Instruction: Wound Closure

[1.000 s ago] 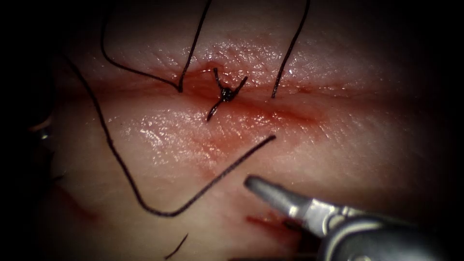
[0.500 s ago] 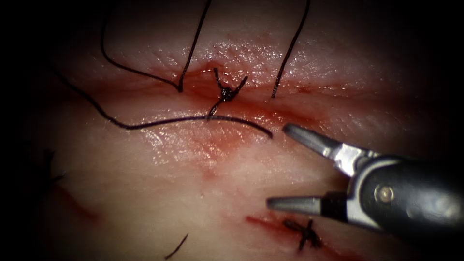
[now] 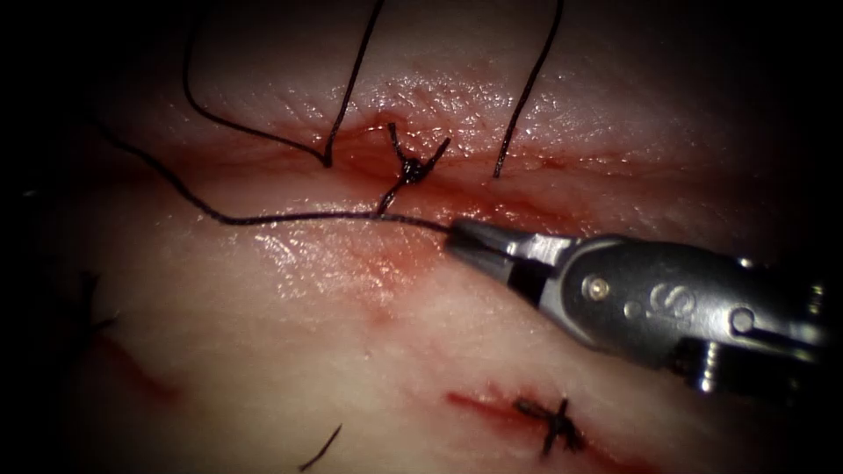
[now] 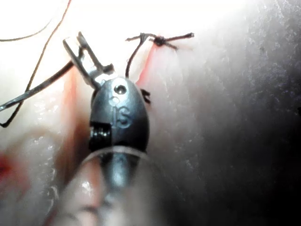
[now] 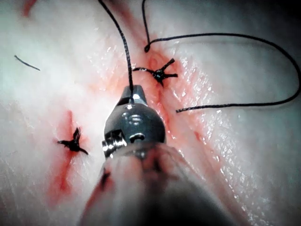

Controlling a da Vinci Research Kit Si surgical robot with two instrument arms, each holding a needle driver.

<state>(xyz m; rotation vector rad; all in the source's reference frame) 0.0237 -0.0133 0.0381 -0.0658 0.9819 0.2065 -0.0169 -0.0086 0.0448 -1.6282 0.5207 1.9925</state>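
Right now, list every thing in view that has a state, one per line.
right tool: jaws shut on the thread close to where it comes out of the skin, just below the cut.
thread: curving across the tissue toward the left.
middle knot: tied across the cut, tails short.
lower knot: tied, tails short.
cut: edges together at the middle knot, wet with red fluid.

Endoscope looks down from above-front, close on the cut; both wrist cams look along their shafts, very close; all three share the knot.
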